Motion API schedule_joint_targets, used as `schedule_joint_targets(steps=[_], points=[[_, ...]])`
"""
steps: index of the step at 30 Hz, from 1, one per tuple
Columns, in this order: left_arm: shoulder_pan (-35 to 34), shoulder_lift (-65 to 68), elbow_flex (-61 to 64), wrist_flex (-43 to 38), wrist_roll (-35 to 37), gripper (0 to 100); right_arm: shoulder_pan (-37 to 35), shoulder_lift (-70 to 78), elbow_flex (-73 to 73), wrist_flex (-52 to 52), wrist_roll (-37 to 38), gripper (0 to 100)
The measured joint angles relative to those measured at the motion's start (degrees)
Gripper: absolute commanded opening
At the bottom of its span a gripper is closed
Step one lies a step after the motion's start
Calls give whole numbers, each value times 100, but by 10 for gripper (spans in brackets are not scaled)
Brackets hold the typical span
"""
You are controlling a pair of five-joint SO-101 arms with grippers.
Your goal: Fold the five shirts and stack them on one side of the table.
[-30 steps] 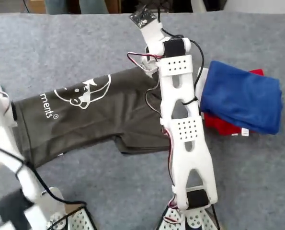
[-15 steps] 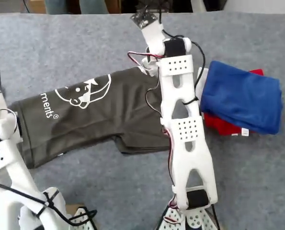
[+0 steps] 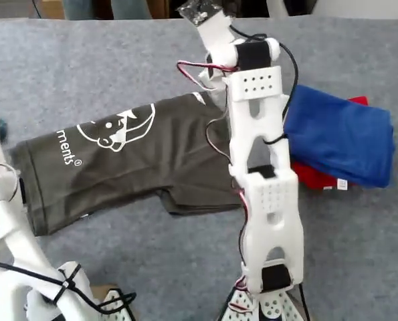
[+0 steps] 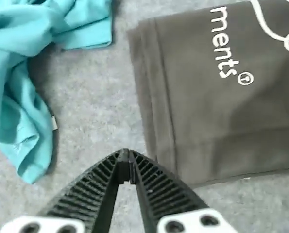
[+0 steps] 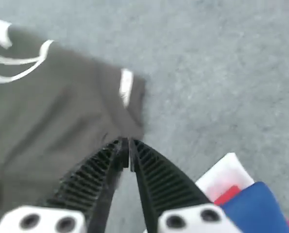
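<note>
A dark olive shirt [image 3: 132, 160] with white print lies folded into a long strip across the middle of the table. Over the grey cloth just off its hem [image 4: 154, 97], my left gripper [image 4: 125, 160] is shut with nothing in it. My right gripper [image 5: 126, 145] is shut and empty, hovering at the shirt's collar corner [image 5: 127, 87] with the white label. The right arm [image 3: 259, 134] stretches from the near edge to the far edge. To the right, a folded blue shirt [image 3: 339, 134] rests on a red one [image 3: 312, 175]. A crumpled teal shirt [image 4: 23, 58] lies beside the olive hem.
The table is covered in grey cloth [image 3: 359, 241]. A white folded piece [image 5: 222, 170] peeks out under the stack. The left arm [image 3: 1, 214] stands at the near left corner.
The right arm has lifted a little, still over the collar corner. The left arm has drawn back toward the near left. The olive shirt has not moved.
</note>
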Motion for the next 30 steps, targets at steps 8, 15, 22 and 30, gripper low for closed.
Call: schedule_joint_targets(steps=[8,15,22,30], points=[[-229,0,105,554,-387,29,-519,-2725,4185,0,1908,18],[-492,0,105,958,-396,29,-721,-4598,7138,-589,2936,67],[-993,0,123,1284,-422,29,-1327,-5943,9503,-1714,3807,202],[-1073,-9,492,1292,-422,29,-1837,-6154,11121,-2980,3701,204]])
